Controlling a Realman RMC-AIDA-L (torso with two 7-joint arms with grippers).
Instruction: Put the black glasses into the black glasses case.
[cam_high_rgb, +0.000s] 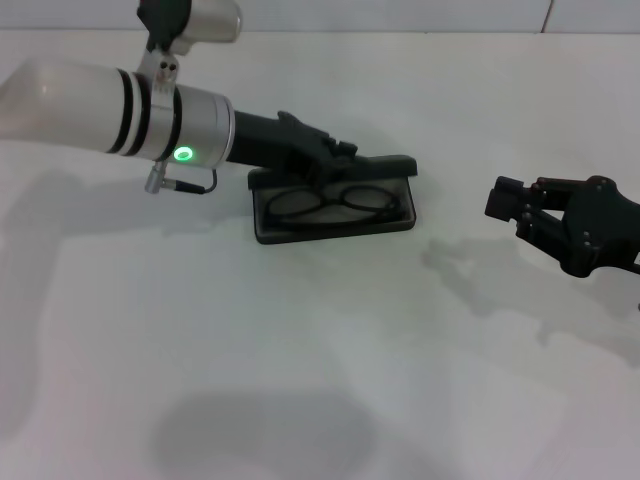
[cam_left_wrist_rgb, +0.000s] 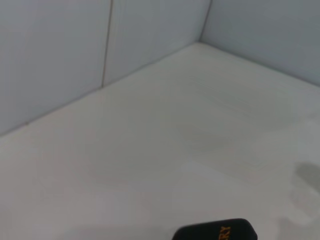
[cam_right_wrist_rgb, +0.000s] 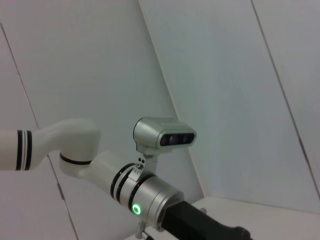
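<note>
The black glasses case (cam_high_rgb: 335, 222) lies open in the middle of the table in the head view. The black glasses (cam_high_rgb: 330, 202) lie inside its tray, lenses side by side. The lid (cam_high_rgb: 385, 165) stands partly raised along the far edge. My left gripper (cam_high_rgb: 335, 155) reaches in from the left and sits at the lid's middle, touching or just above it. The left wrist view shows a corner of the lid (cam_left_wrist_rgb: 215, 232) with gold lettering. My right gripper (cam_high_rgb: 512, 205) hovers nearly closed and empty to the right of the case, well apart from it.
The white table (cam_high_rgb: 300, 360) carries nothing else in view. A pale wall (cam_left_wrist_rgb: 75, 50) stands behind the table's far edge. The right wrist view shows my left arm (cam_right_wrist_rgb: 145, 195) and its wrist camera against the wall.
</note>
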